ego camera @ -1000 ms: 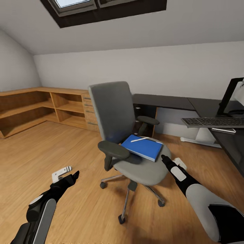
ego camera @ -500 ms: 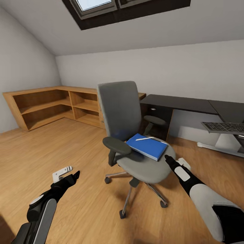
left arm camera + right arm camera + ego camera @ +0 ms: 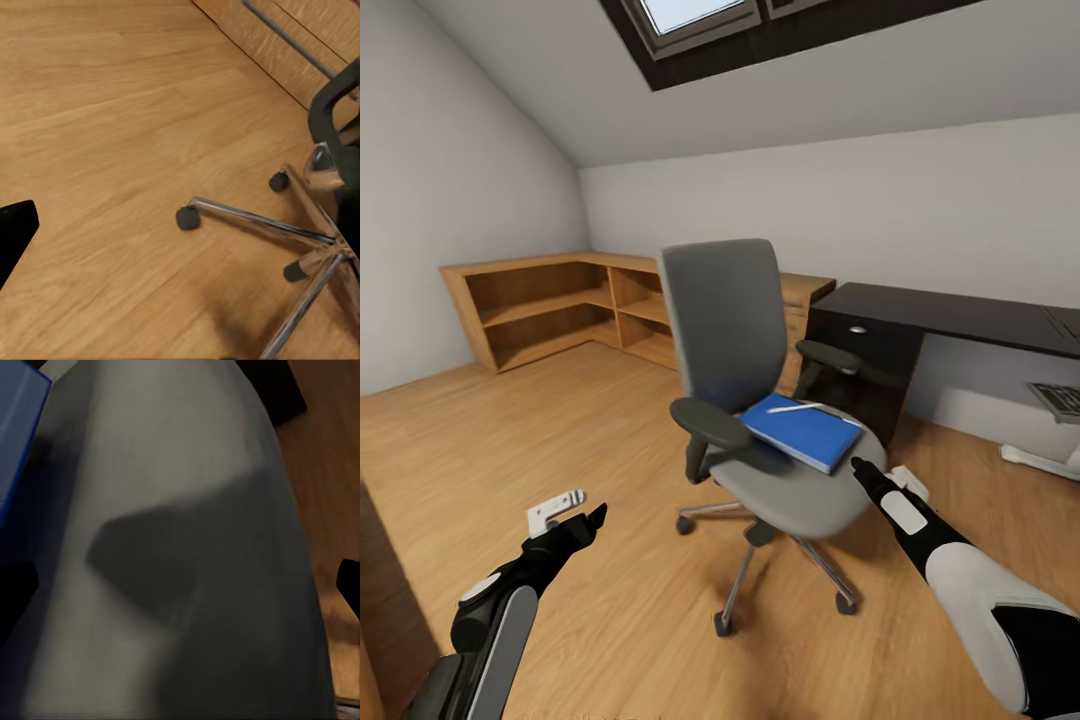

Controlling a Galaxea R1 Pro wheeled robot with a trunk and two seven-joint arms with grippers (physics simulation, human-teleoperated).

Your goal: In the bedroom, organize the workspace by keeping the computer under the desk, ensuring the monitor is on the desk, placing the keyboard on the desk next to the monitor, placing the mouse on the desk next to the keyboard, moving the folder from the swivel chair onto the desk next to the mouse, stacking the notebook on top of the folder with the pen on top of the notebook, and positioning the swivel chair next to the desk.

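1. The flat bright blue folder (image 3: 803,431) was seen lying on the seat of the grey upholstered swivel chair (image 3: 760,400), with the thin white pen (image 3: 796,407) resting on its far part.
2. The right end effector (image 3: 857,466) was held just beside the near right edge of the seat, close to the folder; nothing was gripped, and how far it was opened could not be told.
3. The left end effector (image 3: 595,517) was held over the floor, well apart from the chair, with nothing in it; its opening could not be told either.
4. The step in hand was judged to be the fetching of the folder; a reach over the seat edge would be called for next.
5. The glossy black counter (image 3: 960,315) was seen at the far right, the light-wood shelving (image 3: 560,305) at the far left, on a wooden floor (image 3: 510,440) beneath a skylight (image 3: 700,15).
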